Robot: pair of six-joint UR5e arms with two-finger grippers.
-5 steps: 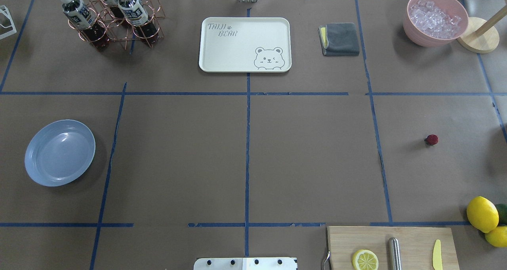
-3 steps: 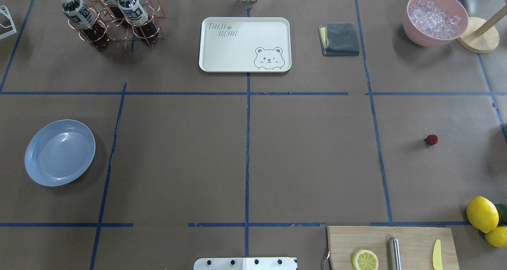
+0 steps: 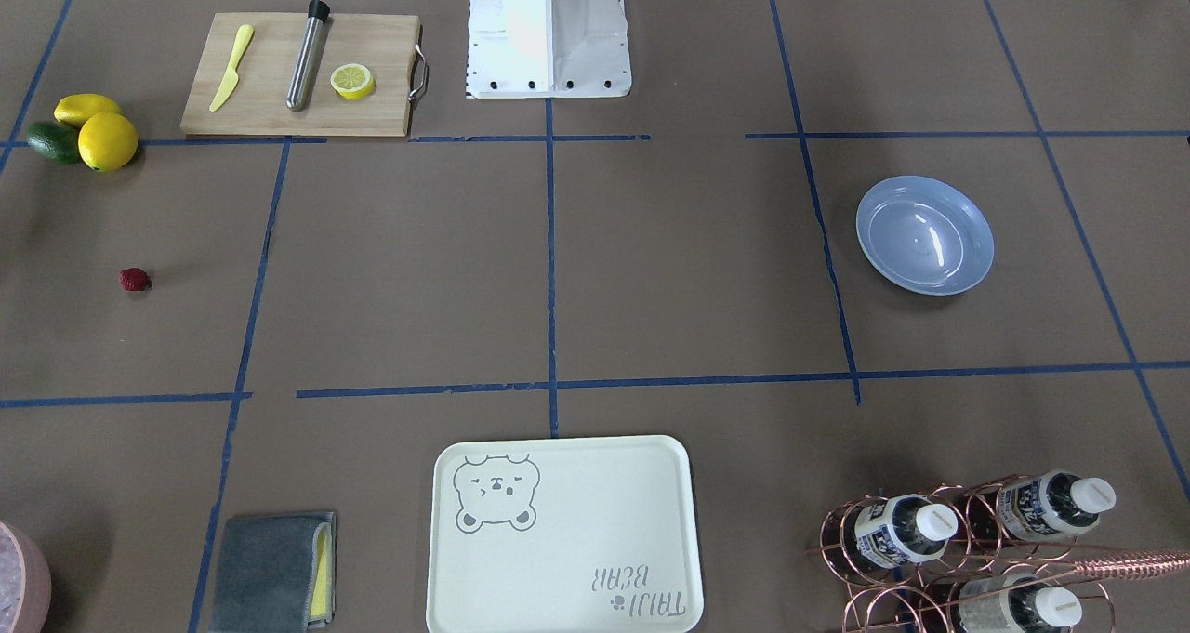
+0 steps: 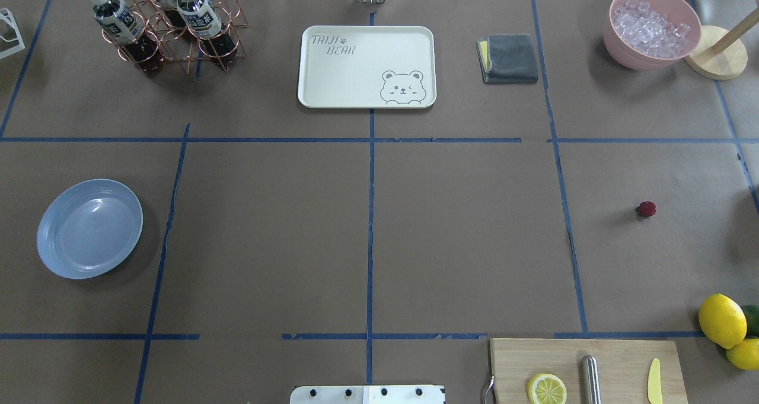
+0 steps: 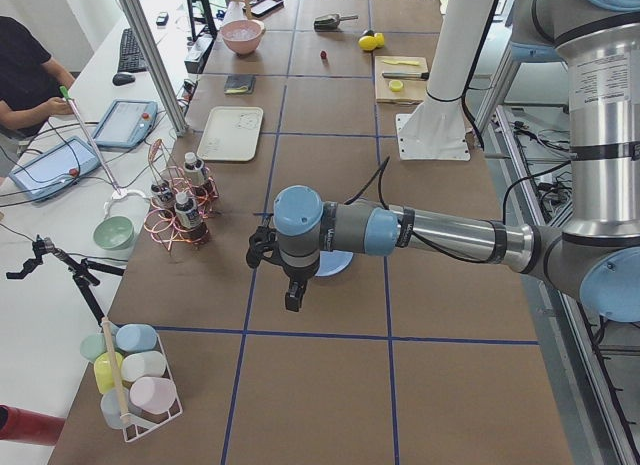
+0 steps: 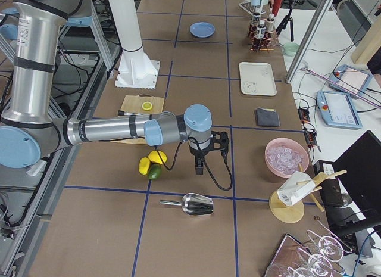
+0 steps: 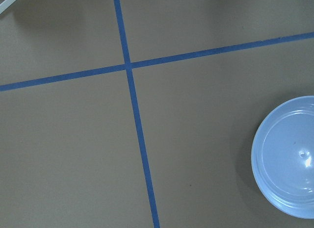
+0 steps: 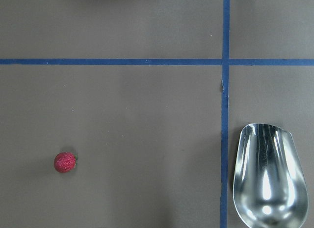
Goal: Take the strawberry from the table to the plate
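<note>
The strawberry (image 4: 646,209) is a tiny dark-red berry lying alone on the brown-paper table (image 4: 462,238) at the right; it also shows low left in the right wrist view (image 8: 65,162). The light-blue plate (image 4: 89,229) sits far left, holding nothing, and its edge shows in the left wrist view (image 7: 289,159). My left gripper (image 5: 291,303) hangs above the table beside the plate. Beyond the lemons, my right gripper (image 6: 198,168) hangs over the table's right end. Both grippers show only in the side views, so I cannot tell whether either is open or shut.
A cream bear tray (image 4: 366,66) lies at the back centre, a grey cloth (image 4: 509,58) and a pink bowl of ice (image 4: 651,27) to its right, a bottle rack (image 4: 166,24) back left. A cutting board (image 4: 587,371) with a lemon half, lemons (image 4: 722,321) and a metal scoop (image 8: 267,176) are near the right end.
</note>
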